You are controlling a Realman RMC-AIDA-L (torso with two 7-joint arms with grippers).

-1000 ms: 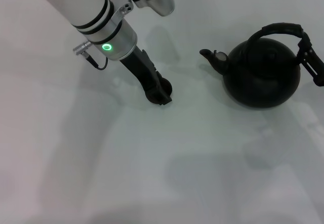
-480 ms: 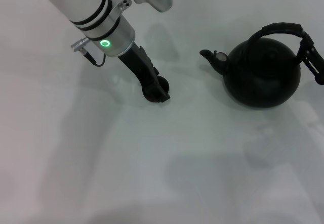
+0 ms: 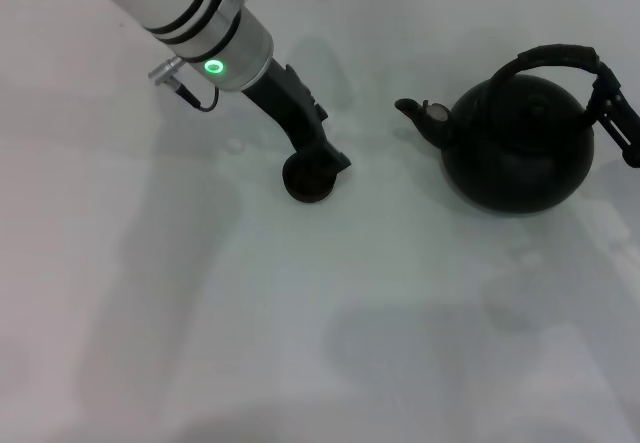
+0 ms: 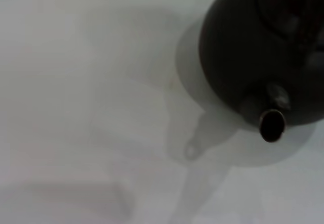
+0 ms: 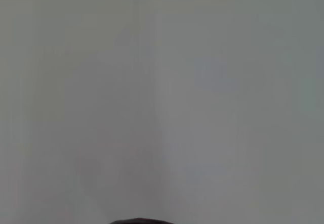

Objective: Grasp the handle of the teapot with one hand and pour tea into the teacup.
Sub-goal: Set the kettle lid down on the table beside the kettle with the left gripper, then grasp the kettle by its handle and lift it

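While the left gripper point(image 3: 322, 159) meets the small round dark teacup point(image 3: 309, 180), the right gripper point(image 3: 612, 113) touches the arched black handle point(image 3: 553, 58)
Round black teapot point(image 3: 517, 143) rests on the white table point(image 3: 320, 343), spout toward the cup; both grippers' fingers are spread wide

Open table point(image 3: 330, 343) between teacup point(image 3: 308, 180) and teapot point(image 3: 515, 143), spout point(image 3: 412, 110) intruding.

white table point(image 3: 300, 343), teapot point(image 3: 520, 148) and teacup point(image 3: 308, 179) resting on it
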